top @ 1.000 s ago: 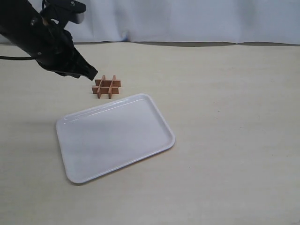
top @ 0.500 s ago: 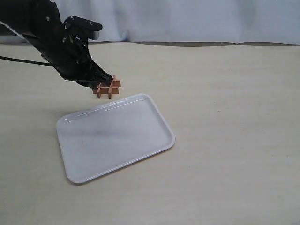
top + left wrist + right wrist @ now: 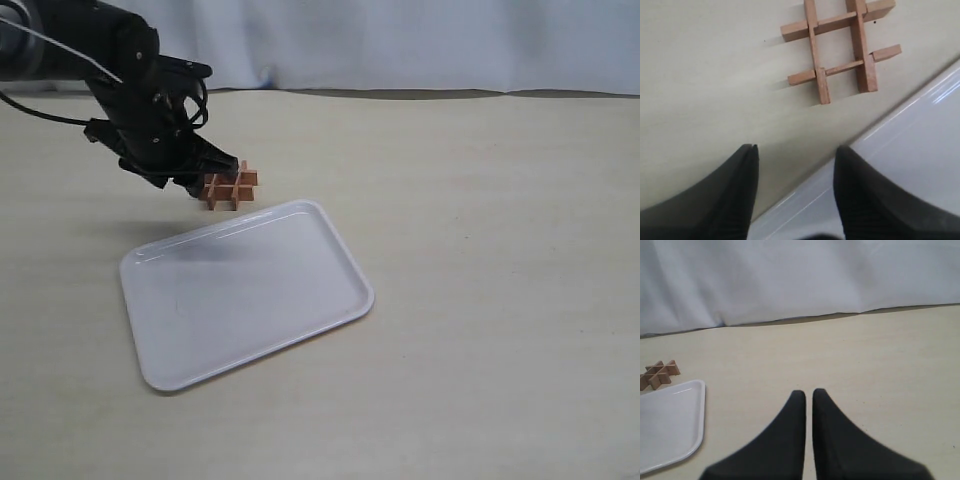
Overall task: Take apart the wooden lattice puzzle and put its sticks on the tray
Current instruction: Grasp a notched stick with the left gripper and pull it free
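Pale beige tabletop (image 3: 480, 200), white cloth backdrop (image 3: 400, 40) along the far edge. Left pincer (image 3: 796, 150): jaws apart, nothing between them, hanging low over bare tabletop right at the tray's rim. Just ahead of the tips lies the wooden lattice puzzle (image 3: 821, 74), flat on the tabletop, close beside the far rim of the tray (image 3: 240, 295) but not on it. All four sticks (image 3: 813, 45) interlocked in the hash shape; none pulled free. Tray holds nothing. Right pincer (image 3: 808, 391): jaws drawn together with only a sliver of gap, gripping nothing, parked well apart from the puzzle on the other side of the tabletop. Judgement: step in hand is the approach for a first grasp; disassembly not yet begun. Next move likely calls for bringing the open jaws forward and down around one protruding stick end, closing on it, then drawing it out along its notches. Risk: with nothing bracing the lattice, the whole piece may slide or lift with the stick; the right arm may have to steady it.
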